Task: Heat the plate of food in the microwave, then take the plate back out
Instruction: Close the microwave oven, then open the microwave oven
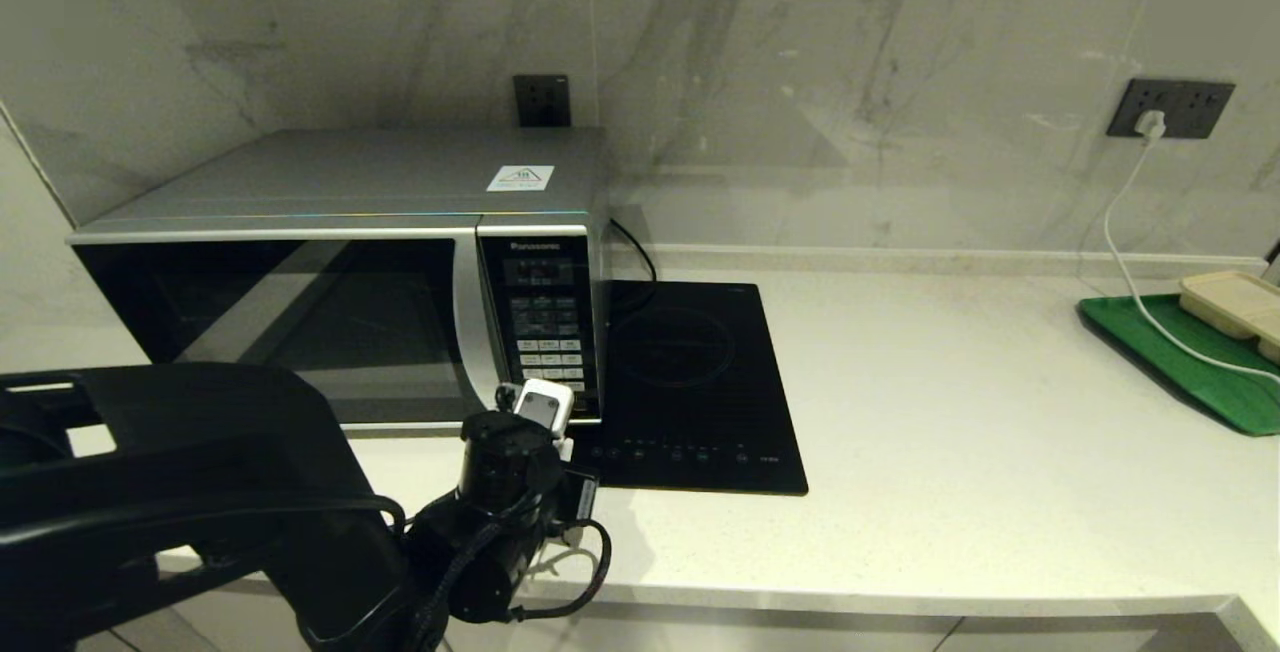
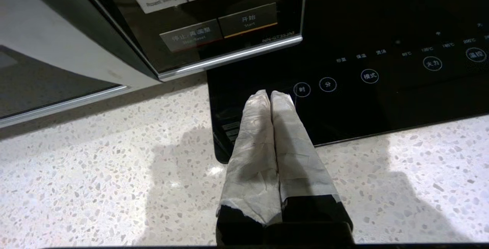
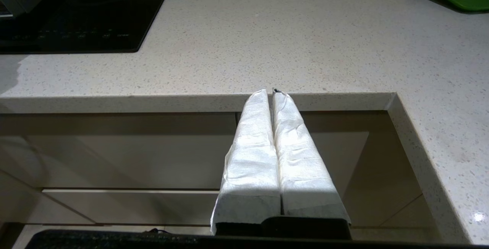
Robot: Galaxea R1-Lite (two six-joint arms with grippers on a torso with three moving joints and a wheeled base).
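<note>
The Panasonic microwave (image 1: pixel 340 272) sits at centre left of the head view, door closed; no plate shows. The left hand (image 2: pixel 271 95), fingers pressed together and empty, hovers below its keypad over the induction cooktop's (image 1: pixel 690 387) near corner. The right hand (image 3: pixel 270 92), also closed, hangs off the desk (image 3: pixel 290 42) edge.
</note>
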